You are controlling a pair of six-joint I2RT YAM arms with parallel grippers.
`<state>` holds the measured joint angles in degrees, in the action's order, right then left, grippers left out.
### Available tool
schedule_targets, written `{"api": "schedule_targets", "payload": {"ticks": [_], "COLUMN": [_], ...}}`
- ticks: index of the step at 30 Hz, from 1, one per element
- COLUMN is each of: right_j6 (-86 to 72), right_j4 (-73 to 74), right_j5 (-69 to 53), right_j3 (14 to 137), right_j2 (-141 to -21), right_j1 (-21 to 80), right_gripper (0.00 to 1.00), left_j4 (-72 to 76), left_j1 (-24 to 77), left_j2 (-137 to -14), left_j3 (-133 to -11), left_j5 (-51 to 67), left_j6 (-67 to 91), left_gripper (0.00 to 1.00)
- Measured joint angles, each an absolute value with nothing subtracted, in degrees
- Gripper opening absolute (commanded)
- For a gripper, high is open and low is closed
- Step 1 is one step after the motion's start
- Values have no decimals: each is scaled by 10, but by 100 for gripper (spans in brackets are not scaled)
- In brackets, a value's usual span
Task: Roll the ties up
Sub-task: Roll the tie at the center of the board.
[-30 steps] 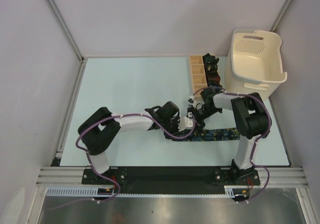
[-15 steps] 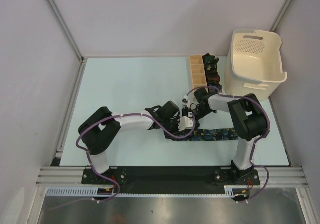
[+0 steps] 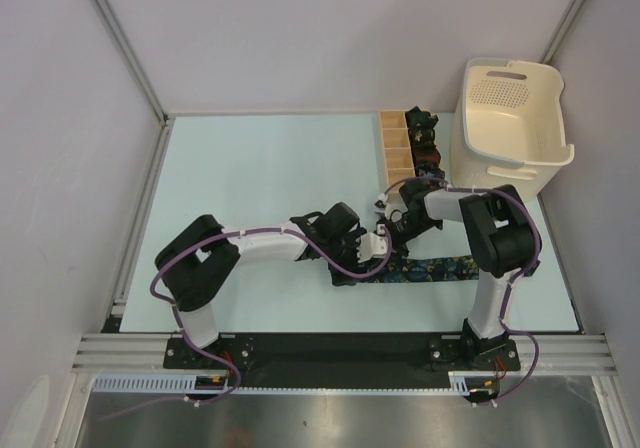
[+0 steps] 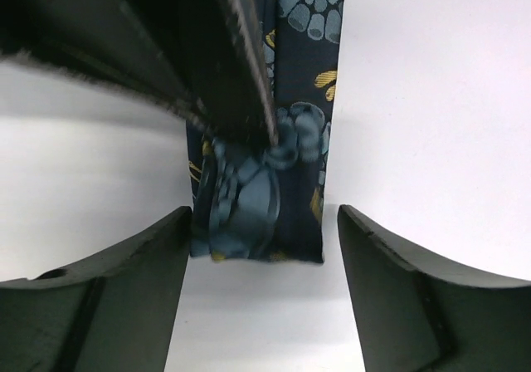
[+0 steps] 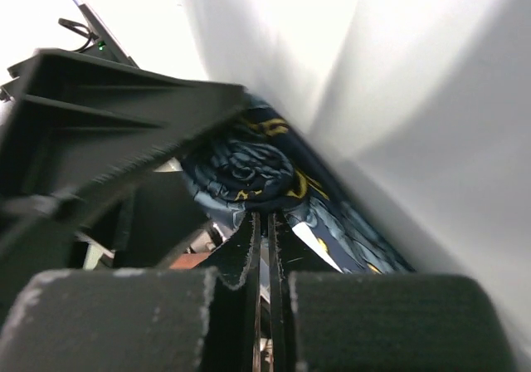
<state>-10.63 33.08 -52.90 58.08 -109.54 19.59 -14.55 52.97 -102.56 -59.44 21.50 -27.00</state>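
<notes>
Currently: one smooth, matte, pale mint counter (image 3: 260, 178), enclosed by plain grey-white walls (image 3: 300, 38).
One floral tie (image 3: 440, 267) lies flat near the front edge. It is navy woven cloth with blue and yellow blooms, and its end is curled into a small roll. Two arms meet there: the left tool (image 4: 264, 222) stands open, fingers either side of that end. The right tool (image 5: 268, 222) is closed, tips against the roll. One divided wooden box (image 3: 393, 148) holds dark coiled ties (image 3: 422, 138), count unclear. One cream perforated plastic basket (image 3: 510, 118) stands just beside it.

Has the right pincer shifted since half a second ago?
Yes. The right pincer, shut on the tie, has drawn back slightly from the wooden box, toward the near side.
</notes>
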Motion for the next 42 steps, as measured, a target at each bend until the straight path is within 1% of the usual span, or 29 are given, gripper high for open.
{"api": "schedule_targets", "payload": {"ticks": [12, 15, 17, 19, 20, 22, 23, 24, 25, 26, 27, 28, 29, 31, 34, 39, 42], "right_j6": [-68, -65, -64, -64, -63, -63, -63, -63, -63, -62, -62, -60, -60, -65, -69, -81, -93], "right_j4": [372, 377, 379, 379, 379, 380, 380, 380, 382, 383, 384, 388, 392, 403, 421, 408, 389], "right_j5": [-493, -489, -489, -489, -489, -489, -489, -488, -487, -486, -484, -484, -485, -492, -495, -501, -509], "right_j3": [580, 583, 584, 584, 584, 585, 585, 586, 586, 587, 588, 589, 591, 596, 610, 622, 622], "right_j2": [-1111, -1112, -1112, -1112, -1112, -1112, -1112, -1112, -1112, -1112, -1112, -1112, -1112, -1110, -1104, -1103, -1103], "right_j1": [171, 171, 171, 171, 171, 171, 171, 171, 171, 171, 171, 171, 171, 171, 171, 171, 173], "right_gripper": [0, 0, 0, 0, 0, 1, 7, 11, 21, 27, 31, 43, 52, 64, 67, 66, 63], "left_j4": [-129, -112, -100, -89, -85, -80, -78, -79, -79, -80, -80, -81, -83, -91, -109, -119, -132], "left_j1": [530, 532, 535, 538, 541, 546, 548, 551, 552, 554, 554, 554, 554, 554, 553, 549, 546], "left_j2": [-1020, -1033, -1041, -1049, -1054, -1065, -1068, -1071, -1072, -1072, -1072, -1072, -1071, -1069, -1057, -1050, -1046], "left_j3": [-600, -612, -618, -622, -625, -632, -632, -632, -632, -632, -632, -632, -632, -632, -630, -620, -620], "left_j5": [218, 221, 224, 227, 227, 229, 231, 231, 230, 227, 227, 226, 225, 218, 201, 175, 166], "left_j6": [-252, -242, -236, -230, -228, -222, -221, -221, -223, -225, -227, -230, -232, -241, -250, -264, -267], "left_gripper": [82, 82, 80, 70, 55, 42, 34, 32, 30, 27, 26, 25, 22, 21, 19, 18, 17]}}
